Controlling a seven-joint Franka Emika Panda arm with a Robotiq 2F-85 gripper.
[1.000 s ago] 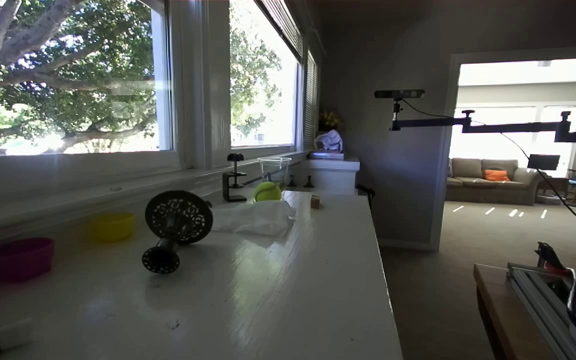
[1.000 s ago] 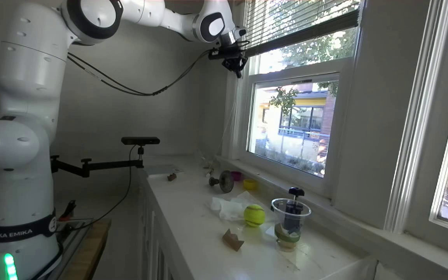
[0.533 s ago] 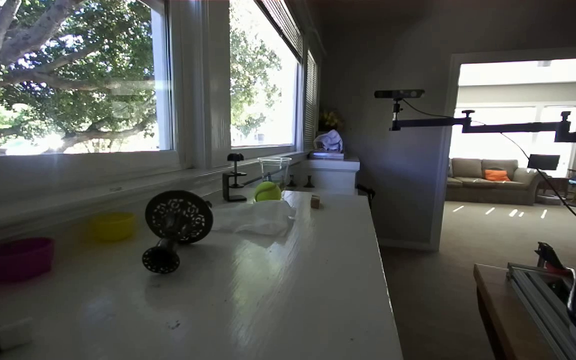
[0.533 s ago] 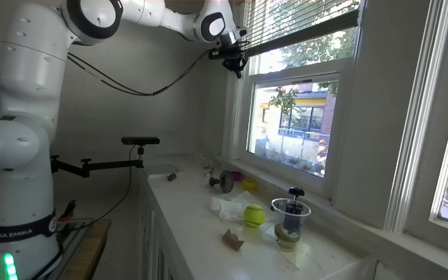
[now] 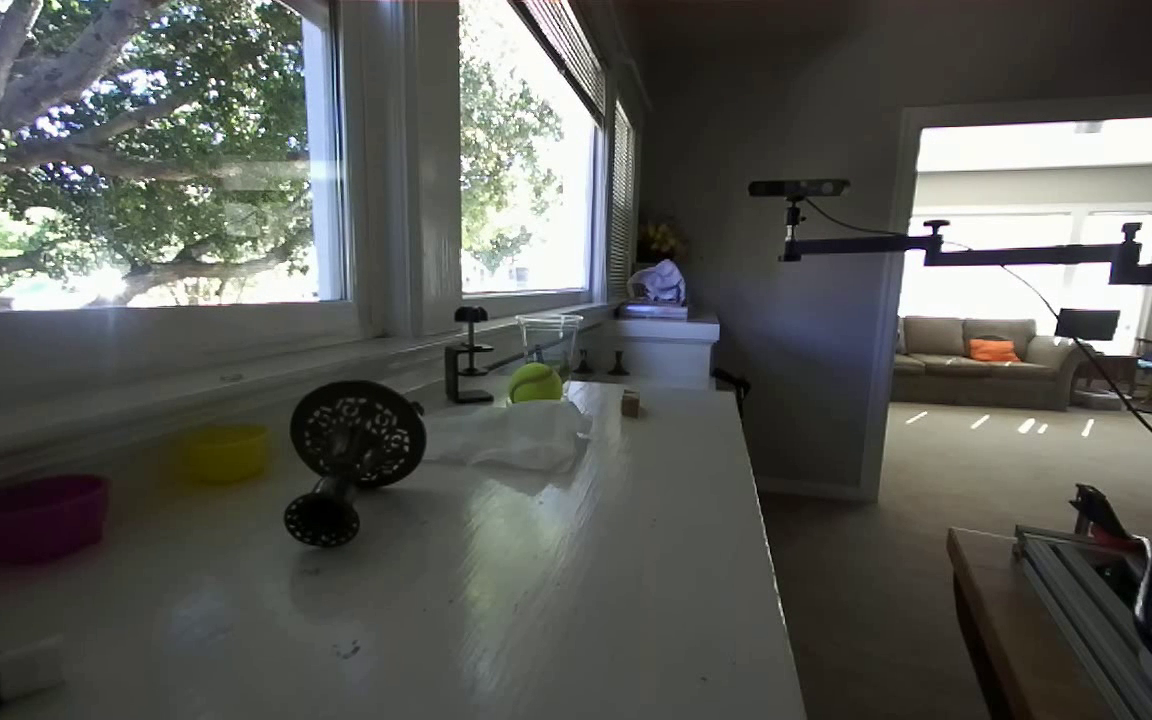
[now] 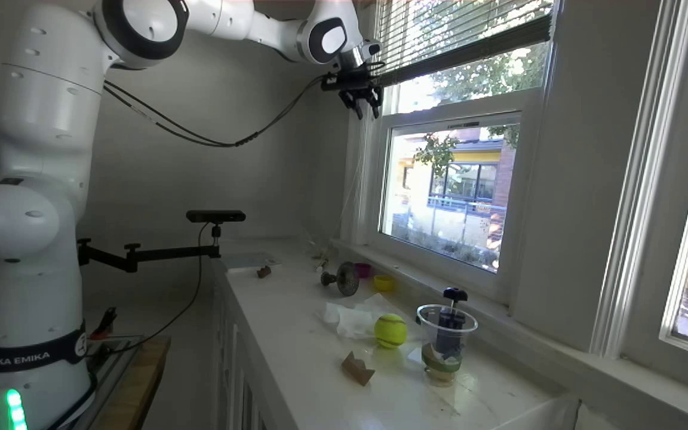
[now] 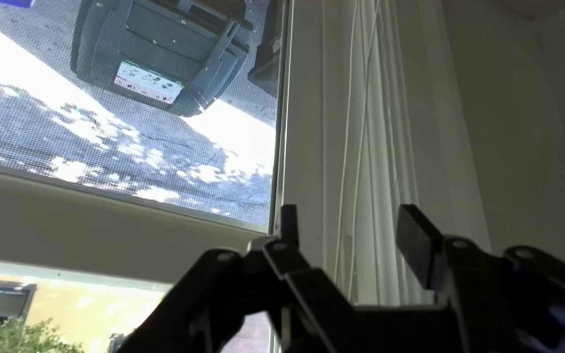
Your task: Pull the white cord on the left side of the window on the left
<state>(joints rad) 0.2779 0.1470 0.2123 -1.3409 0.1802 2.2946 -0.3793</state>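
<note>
The left window point(image 6: 451, 107) is white-framed, with blinds point(image 6: 427, 39) partly raised. In an exterior view its lower pane point(image 5: 136, 230) shows a tree. A thin white cord point(image 6: 353, 184) hangs down the window's left side. In the wrist view the cord point(image 7: 342, 198) appears as two pale strands along the white frame. My black gripper point(image 6: 368, 114) points down at the left edge of the window, near the blinds' bottom. Open, the gripper point(image 7: 347, 218) has both strands in the gap between its fingers. I cannot tell whether they lie inside the grip or behind it; the palm hides their far part.
Below the window runs a white counter point(image 6: 296, 346) holding a tennis ball point(image 6: 390, 331), a clear cup point(image 6: 466, 334), pink and yellow bowls point(image 5: 226, 453), a clamp point(image 5: 454, 372) and a dark metal stand point(image 5: 356, 435). A camera on a bracket point(image 6: 215, 216) stands beside the arm.
My gripper's fingers were together a second and half a second ago and are now spread apart. The arm has stayed almost in place.
</note>
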